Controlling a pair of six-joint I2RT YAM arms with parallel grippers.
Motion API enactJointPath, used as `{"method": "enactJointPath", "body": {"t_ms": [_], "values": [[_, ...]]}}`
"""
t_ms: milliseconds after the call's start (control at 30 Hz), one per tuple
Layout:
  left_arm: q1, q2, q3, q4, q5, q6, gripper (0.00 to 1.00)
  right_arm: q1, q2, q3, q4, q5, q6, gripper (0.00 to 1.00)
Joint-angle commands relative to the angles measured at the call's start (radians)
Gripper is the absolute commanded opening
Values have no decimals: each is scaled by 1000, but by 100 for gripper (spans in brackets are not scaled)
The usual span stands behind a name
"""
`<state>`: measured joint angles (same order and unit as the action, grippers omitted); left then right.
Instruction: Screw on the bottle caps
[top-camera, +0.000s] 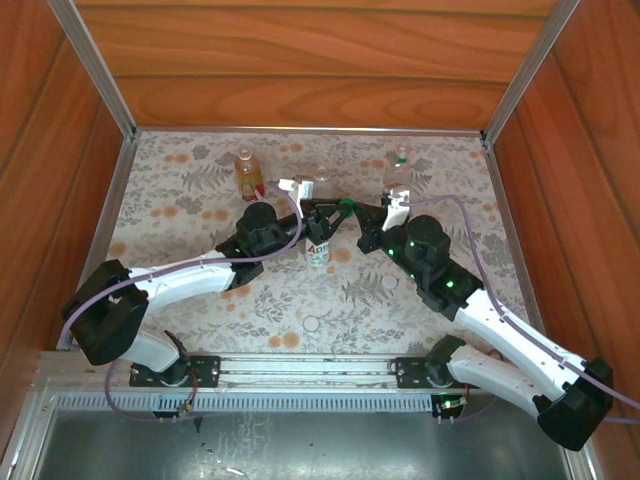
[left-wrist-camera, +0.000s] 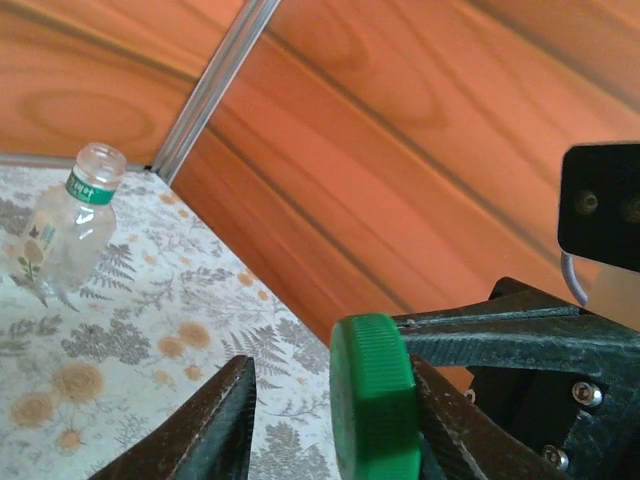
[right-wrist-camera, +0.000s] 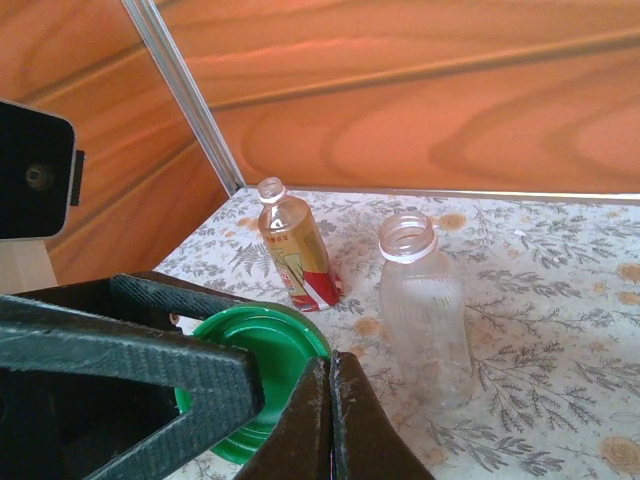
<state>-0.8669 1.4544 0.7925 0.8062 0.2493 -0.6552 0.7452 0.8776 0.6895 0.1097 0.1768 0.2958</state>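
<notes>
Tall wooden walls (top-camera: 300, 60) stand around a table (top-camera: 180, 300) with a flowery cloth.

The job has hardly begun, I think. Every bottle neck I can see is bare. That goes for the brown bottle (right-wrist-camera: 295, 255) with the red label and the ribbed clear bottle (right-wrist-camera: 422, 310) near it. It also goes for the green-ring bottle (left-wrist-camera: 70, 225) close to a back corner. The white bottle (top-camera: 318, 248) stands in the middle, just in front of the two claws. Its top is too small to make out. A pale round spot (top-camera: 311, 323) on the cloth, nearer the arms, looks like a loose cap. So all the screwing is left to do.

The green cap (left-wrist-camera: 373, 400) is up in the air over the middle of the table, between the claws. The right claw (right-wrist-camera: 328, 375) is pinched tight on the cap's thin rim. The left claw (left-wrist-camera: 335, 375) is closing around the cap too, with one finger against it. A wide gap shows by the other finger, so that hold isn't firm yet.

The cap is bright green and round, with little ridges all round its side. It is hollow, and the open side faces the right claw. It sits on its edge, not flat.
</notes>
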Motion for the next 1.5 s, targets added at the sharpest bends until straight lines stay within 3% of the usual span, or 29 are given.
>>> {"method": "enactJointPath", "body": {"t_ms": [0, 367, 467, 600, 733, 833, 1000, 1100, 1300, 1467], "values": [[-8, 7, 24, -1, 42, 6, 34, -6, 12, 30, 45, -12, -20, 0], [-7, 4, 24, -1, 44, 57, 7, -6, 7, 41, 34, -16, -13, 3], [-7, -1, 22, -2, 26, 110, 4, -6, -9, 42, 23, -11, 4, 14], [-7, -12, 27, -4, 6, 252, 3, -6, -46, 63, -34, 6, 69, 37], [-11, -30, 17, -4, -12, 527, 2, -13, -63, 163, -247, 58, 222, 50], [-14, -36, 26, -4, -25, 788, 2, -37, -70, 222, -361, 27, 355, 59], [-41, -4, 31, -4, -21, 1356, 2, -116, -95, 260, -370, -155, 585, 60], [-55, 18, 31, -3, -32, 1625, 2, -186, -80, 290, -376, -295, 696, 60], [-81, 27, 44, -3, -115, 1866, 2, -325, -33, 293, -406, -527, 888, 58], [-115, 57, 58, -2, -202, 2075, 2, -425, -11, 229, -322, -701, 993, 52]]}}
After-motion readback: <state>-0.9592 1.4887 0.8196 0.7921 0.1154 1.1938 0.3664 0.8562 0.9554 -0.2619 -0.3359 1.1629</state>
